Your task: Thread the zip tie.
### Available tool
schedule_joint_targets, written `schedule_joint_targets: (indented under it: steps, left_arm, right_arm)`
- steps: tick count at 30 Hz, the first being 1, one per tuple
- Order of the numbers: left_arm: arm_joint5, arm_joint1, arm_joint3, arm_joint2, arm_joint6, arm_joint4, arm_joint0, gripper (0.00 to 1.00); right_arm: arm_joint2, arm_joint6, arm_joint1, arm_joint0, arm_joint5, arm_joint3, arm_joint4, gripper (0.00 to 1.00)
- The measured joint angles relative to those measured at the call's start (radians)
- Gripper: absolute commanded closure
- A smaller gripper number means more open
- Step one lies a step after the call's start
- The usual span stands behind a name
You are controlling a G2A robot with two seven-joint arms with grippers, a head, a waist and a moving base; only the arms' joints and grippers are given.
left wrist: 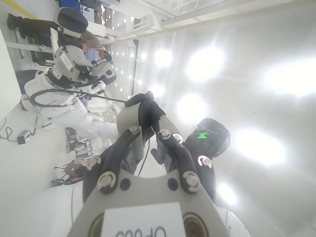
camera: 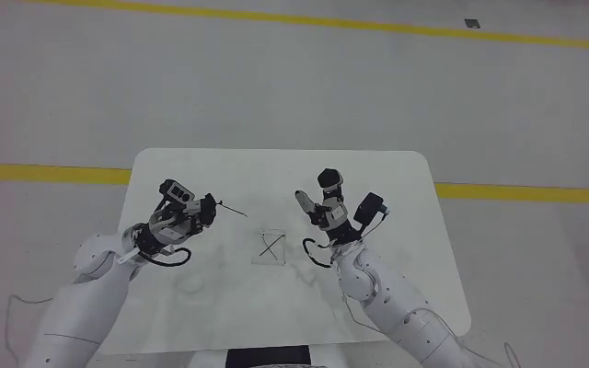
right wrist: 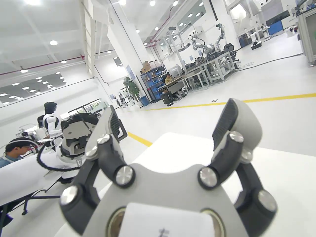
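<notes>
Holding the zip tie aloft: the fingers of my left gripper are pressed together on the dark strap. Its thin tail runs straight out past the fingertips towards my right gripper. A further stretch of strap trails back between the fingers towards the wrist. I cannot tell which end carries the locking head.

The right fingers stand wide apart with nothing between them. They are raised off the table, and the tail's tip lies well short of them.

On the table below, about midway between the two sets of fingers, lies a small clear square piece with two dark strips crossed on it, perhaps spare ties.

Step in hand, as I judge it: the tie is lifted and presented, but no loop is formed and no threading has begun.

The next move would seem to call for three things:
- Bringing the right fingers round the free tail near its tip.
- Closing them squarely on so narrow a strap.
- Bending the tail back to meet the head's slot, with the left grip firm enough that the strap does not twist.
</notes>
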Motion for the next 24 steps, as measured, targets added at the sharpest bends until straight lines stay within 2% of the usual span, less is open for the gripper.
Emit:
schedule_joint_targets:
  steps: [6, 12, 24]
  left_arm:
    - [0.004, 0.013, -0.076, -0.062, -0.008, 0.004, 0.056, 1.0]
    - [0.018, 0.019, -0.11, -0.086, -0.009, 0.0, 0.072, 1.0]
    - [0.018, 0.019, -0.11, -0.086, -0.011, 0.0, 0.072, 1.0]
  right_arm:
    - [0.0, 0.0, 0.0, 0.0, 0.0, 0.0, 0.0, 0.0]
    - [0.0, 0.0, 0.0, 0.0, 0.0, 0.0, 0.0, 0.0]
    - [0.0, 0.0, 0.0, 0.0, 0.0, 0.0, 0.0, 0.0]
